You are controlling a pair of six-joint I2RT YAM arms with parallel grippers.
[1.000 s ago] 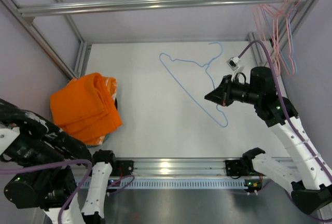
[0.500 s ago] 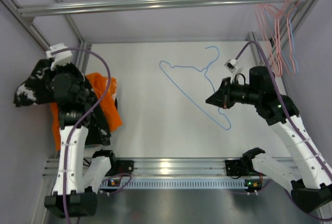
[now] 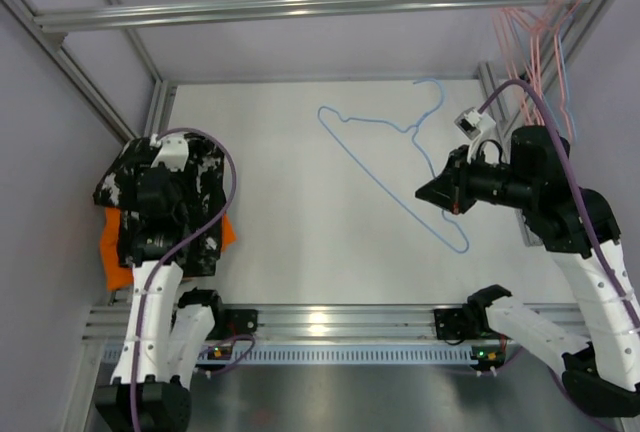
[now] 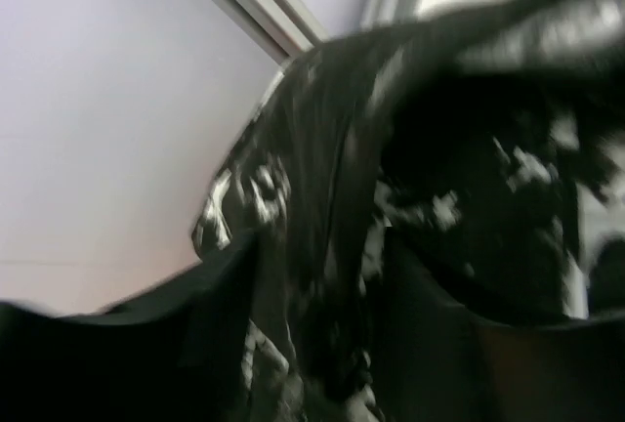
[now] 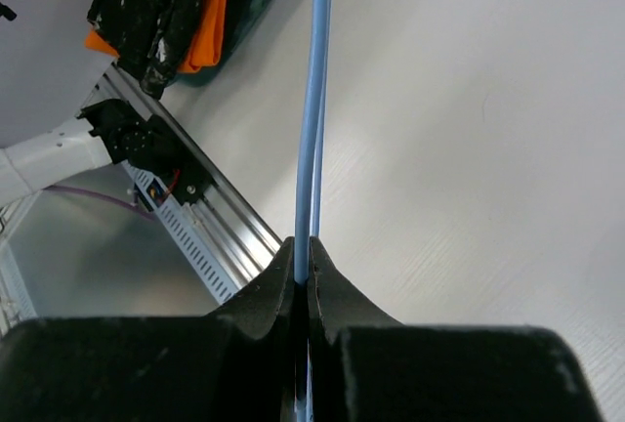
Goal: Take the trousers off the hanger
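- A view from above shows a white table [image 3: 300,222] inside a metal frame, with two robot arms mounted at its near edge.
- The small black fabric trousers with white speckles [image 3: 205,167] are at the left side of the table, lying beneath the end of the left arm [image 3: 150,322].
- The trousers are off the hanger and well apart from it.
- The trousers sit above a larger bright orange garment [image 3: 112,257], whose edges show beneath them on the left and right.
- The left jaws are above the cloth. The left wrist camera gives only a blurred close view of the speckled black fabric [image 4: 322,197], so I cannot tell whether they are released or clenched.
- The thin light blue wire hanger [image 3: 380,124] lies bare across the middle and right of the table. Its hook points to the far side, and one corner reaches toward the near right.
- The right arm [image 3: 540,182] reaches in from the right, and the right jaws are clenched on the hanger's wire near that lower corner.
- In the right wrist view, the blue wire [image 5: 312,100] runs straight up from between the closed jaws, over the table top. The trousers [image 5: 146,12] and the orange garment [image 5: 210,21] are visible far off at the upper left.
- Several pink wire hangers [image 3: 530,52] hang from a silver metal rail [image 3: 300,2] at the far right corner.
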